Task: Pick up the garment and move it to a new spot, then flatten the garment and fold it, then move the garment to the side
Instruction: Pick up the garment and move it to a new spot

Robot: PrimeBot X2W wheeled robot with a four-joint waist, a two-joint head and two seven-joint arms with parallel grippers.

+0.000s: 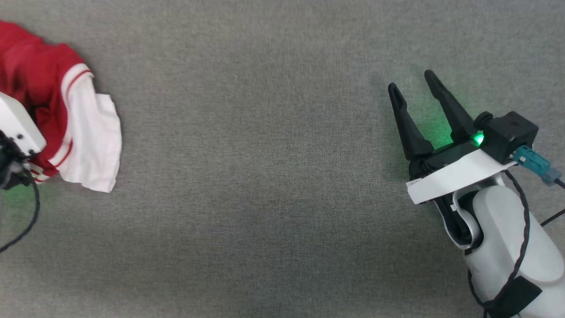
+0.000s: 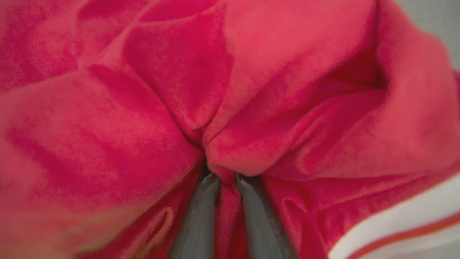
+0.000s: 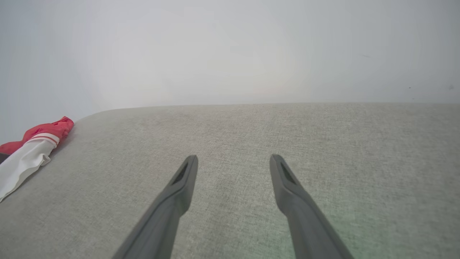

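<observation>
We see the garment [image 1: 48,75] in red, its sleeve end white, with white bands that each carry a thin red stripe. The surface [image 1: 265,176] is a mottled grey weave, tinged green near the right pincer [image 1: 411,81]. That pincer's fingers [image 1: 408,128] are black and its mount white, with a green light [image 1: 478,139], a teal plug [image 1: 532,161] and a black cable [image 1: 526,229] across the off-white forearm [image 1: 499,229]. The left pincer [image 2: 227,178] looks dark grey against red cloth. The wall [image 3: 230,50] is pale grey-white.

Seemingly a bare lab or test setup: grey woven-cloth tabletop [image 1: 265,185], plain pale wall [image 3: 230,50] behind.
</observation>
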